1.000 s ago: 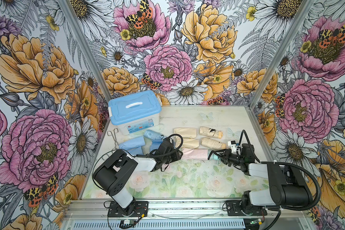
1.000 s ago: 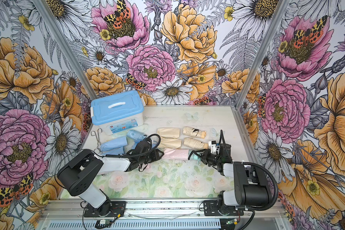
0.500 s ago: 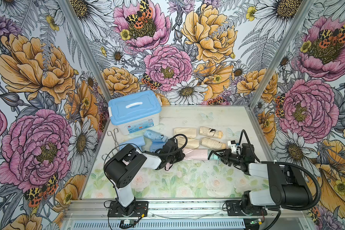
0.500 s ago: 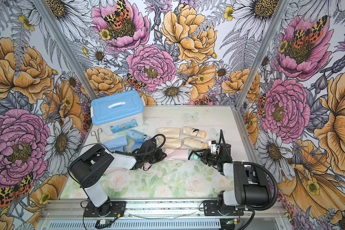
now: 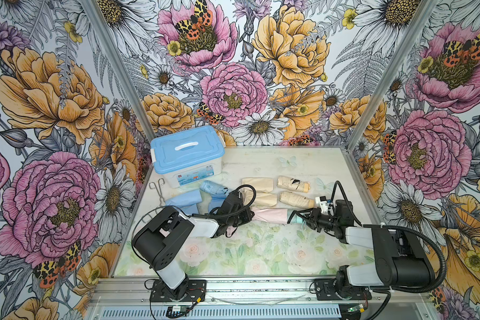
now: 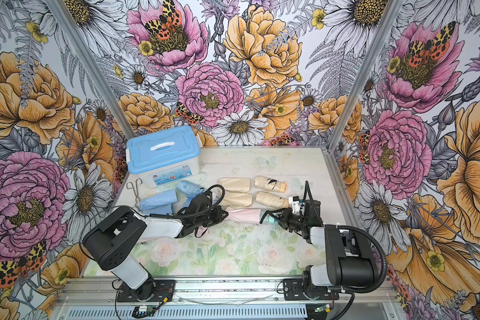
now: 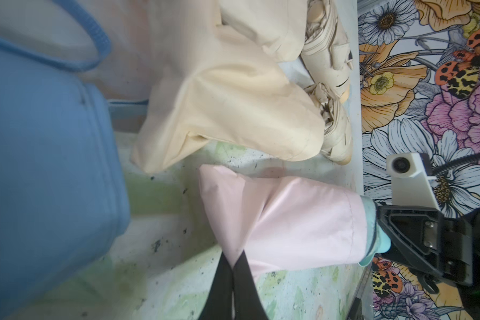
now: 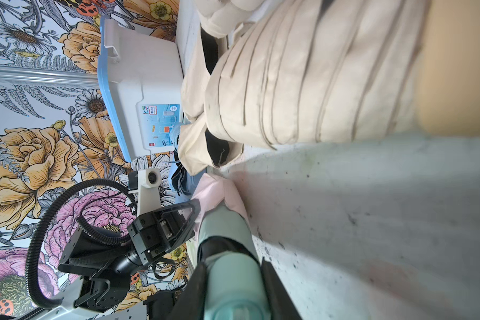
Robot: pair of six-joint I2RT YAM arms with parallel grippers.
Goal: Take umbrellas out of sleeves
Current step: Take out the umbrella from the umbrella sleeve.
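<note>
Mostly sleeved mint umbrella (image 8: 224, 223), right jaws clamping handle (image 8: 234, 279), left jaws pinching pink sleeve (image 7: 302, 221)

Bright, even light — soft shadows, wrist views blurred close-up.

The only print in view is a sticker (image 8: 158, 124) on the white front wall of the blue-lidded plastic box (image 8: 139, 69). In the right wrist view it lies sideways and shows two large stylised characters in green and blue, seemingly Chinese, which cannot be read for certain. Beside them are a small red badge (image 8: 153, 112) with white lettering too fine to make out, pictures of containers on a blue ground, and a small red logo (image 8: 151, 144). In both top views the sticker (image 5: 195, 177) (image 6: 172, 177) is too small to read.
</note>
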